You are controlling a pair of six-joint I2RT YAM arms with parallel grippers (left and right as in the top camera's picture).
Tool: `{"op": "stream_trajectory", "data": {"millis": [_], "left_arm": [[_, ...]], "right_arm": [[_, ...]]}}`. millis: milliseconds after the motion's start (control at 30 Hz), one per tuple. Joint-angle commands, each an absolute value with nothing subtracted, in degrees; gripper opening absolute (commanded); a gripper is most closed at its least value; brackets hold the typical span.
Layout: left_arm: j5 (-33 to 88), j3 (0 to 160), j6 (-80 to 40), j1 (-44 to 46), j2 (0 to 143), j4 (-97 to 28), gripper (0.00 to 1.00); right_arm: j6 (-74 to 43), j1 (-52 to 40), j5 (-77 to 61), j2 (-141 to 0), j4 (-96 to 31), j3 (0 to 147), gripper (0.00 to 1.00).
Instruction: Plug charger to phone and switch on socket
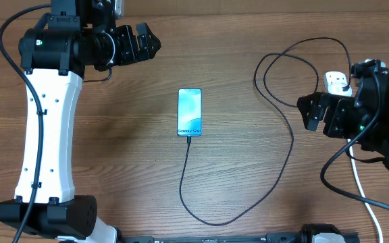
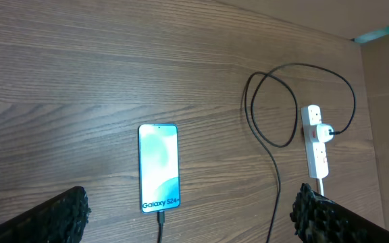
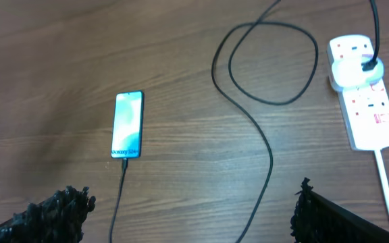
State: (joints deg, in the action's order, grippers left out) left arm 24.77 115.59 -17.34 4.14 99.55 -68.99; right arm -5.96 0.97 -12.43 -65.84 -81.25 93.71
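The phone (image 1: 189,112) lies flat mid-table with its light blue "Galaxy S24" screen up; it also shows in the left wrist view (image 2: 159,167) and the right wrist view (image 3: 127,125). The charger cable (image 1: 292,142) has its tip in the phone's near end. It loops round to a white adapter (image 3: 352,71) seated in the socket strip (image 3: 367,115), which is partly under my right arm in the overhead view (image 1: 336,82). My left gripper (image 1: 144,42) is open and empty at the far left. My right gripper (image 1: 313,111) is open and empty beside the strip.
The strip's white cord (image 1: 367,199) runs toward the near right edge. The cable forms a loop (image 1: 296,64) left of the strip. A wall or board edge (image 2: 383,30) stands at the far right in the left wrist view.
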Motion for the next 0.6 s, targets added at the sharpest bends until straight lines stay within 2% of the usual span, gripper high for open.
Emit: {"op": "stream_trajectory", "data": {"millis": [0,433,567], "left_arm": [[24.38,115.61,-16.27,4.14,99.63,-68.79,1.00],[24.38,115.61,-16.27,4.14,99.66,-68.79,1.00],[24.38,115.61,-16.27,4.14,99.66,-68.79,0.99]], "right_arm": [[-5.69,0.60,-10.44,-66.63,-81.62,94.85,1.00],[-4.95,0.60,-7.97,-67.26,-81.25,94.85,1.00],[-3.97,0.60,-7.94,-66.28,-76.18,93.47,1.00]]}}
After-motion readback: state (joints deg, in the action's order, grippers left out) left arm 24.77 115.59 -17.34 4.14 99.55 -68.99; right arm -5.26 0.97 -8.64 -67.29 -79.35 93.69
